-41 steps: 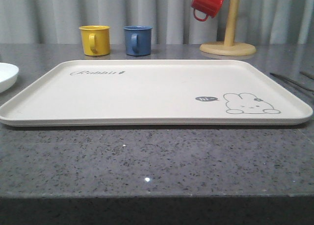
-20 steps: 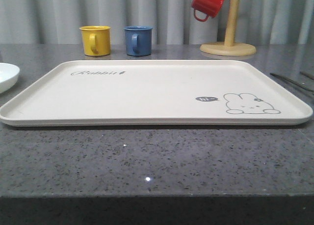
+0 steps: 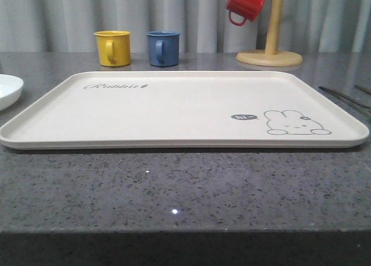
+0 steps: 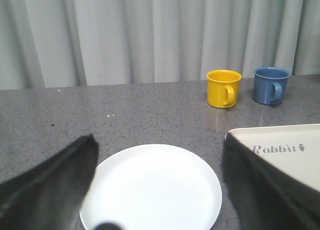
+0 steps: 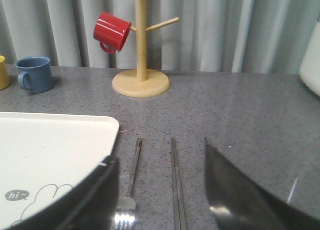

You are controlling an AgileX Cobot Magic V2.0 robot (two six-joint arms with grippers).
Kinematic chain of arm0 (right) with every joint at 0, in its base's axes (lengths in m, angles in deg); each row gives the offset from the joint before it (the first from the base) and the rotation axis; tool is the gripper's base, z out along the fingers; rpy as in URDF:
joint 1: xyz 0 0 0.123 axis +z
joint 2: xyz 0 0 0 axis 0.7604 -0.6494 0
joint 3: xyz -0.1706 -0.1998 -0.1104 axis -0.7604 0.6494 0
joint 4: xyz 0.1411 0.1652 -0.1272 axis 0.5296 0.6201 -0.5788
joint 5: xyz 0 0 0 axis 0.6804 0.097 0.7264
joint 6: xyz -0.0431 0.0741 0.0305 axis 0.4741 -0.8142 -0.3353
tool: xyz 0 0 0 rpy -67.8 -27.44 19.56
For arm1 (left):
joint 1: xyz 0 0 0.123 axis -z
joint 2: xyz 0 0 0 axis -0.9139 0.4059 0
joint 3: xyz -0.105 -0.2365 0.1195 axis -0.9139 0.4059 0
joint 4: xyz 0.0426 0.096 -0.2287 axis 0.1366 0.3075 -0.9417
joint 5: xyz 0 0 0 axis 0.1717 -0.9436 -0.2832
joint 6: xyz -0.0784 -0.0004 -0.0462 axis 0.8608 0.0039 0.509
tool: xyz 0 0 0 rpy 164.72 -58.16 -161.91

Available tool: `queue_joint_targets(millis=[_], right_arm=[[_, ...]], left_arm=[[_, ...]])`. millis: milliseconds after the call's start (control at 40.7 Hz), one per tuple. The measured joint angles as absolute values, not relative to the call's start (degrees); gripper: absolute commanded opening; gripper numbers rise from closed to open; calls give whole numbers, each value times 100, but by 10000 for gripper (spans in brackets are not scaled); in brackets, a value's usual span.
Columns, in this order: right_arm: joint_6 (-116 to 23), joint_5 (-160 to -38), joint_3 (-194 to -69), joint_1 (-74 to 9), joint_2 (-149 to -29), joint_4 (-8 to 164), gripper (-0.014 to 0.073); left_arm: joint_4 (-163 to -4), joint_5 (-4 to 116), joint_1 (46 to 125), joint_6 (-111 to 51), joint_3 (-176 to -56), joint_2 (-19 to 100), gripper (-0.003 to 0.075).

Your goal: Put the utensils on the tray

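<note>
The cream tray with its rabbit drawing lies in the middle of the grey counter. Left of it sits the round white plate. My left gripper hovers open above the plate, one dark finger on each side of it, and the tray's corner is just beyond. Right of the tray, a silver fork and a pair of metal chopsticks lie side by side on the counter. My right gripper is open over them, holding nothing. In the front view these utensils are thin dark lines.
A yellow mug and a blue mug stand behind the tray. A wooden mug tree at the back right holds a red mug. Grey curtains close off the back. Bare counter runs along the front edge.
</note>
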State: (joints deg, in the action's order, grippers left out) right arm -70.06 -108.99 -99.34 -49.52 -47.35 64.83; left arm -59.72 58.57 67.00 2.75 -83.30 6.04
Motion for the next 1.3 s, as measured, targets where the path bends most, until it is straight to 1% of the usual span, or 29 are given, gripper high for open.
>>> queue_joint_targets(millis=[49, 320, 517, 615, 886, 984, 1107, 1304], right_arm=[[-7006, -10899, -9934, -4952, -4735, 6483, 622], [-7006, -10899, -9934, -4952, -4735, 6483, 622], [-7006, -10899, -9934, -4952, -4735, 6483, 622], [-7006, -10899, -9934, -4952, -4735, 6483, 622], [-7006, -10899, -9934, -4952, -4735, 6483, 622], [-7006, -10899, -9934, -4952, -4735, 6483, 622], [-7006, -10899, -9934, -4952, -4735, 6483, 622], [-7006, -10889, -9934, -4952, -4735, 6483, 622]], left_arm=[[-5972, 5868, 6700, 275, -8330, 604, 648], [-5982, 5926, 6700, 275, -8367, 696, 594], [-5969, 5737, 6883, 275, -8875, 1562, 546], [-5797, 5335, 7203, 266, -9302, 2200, 528], [-5318, 3498, 8016, 266, -10780, 4251, 471], [-5216, 2824, 8122, 262, -11283, 4937, 452], [-5134, 1998, 8138, 253, -11860, 5718, 451], [-5005, 1357, 8138, 253, -12359, 6725, 451]])
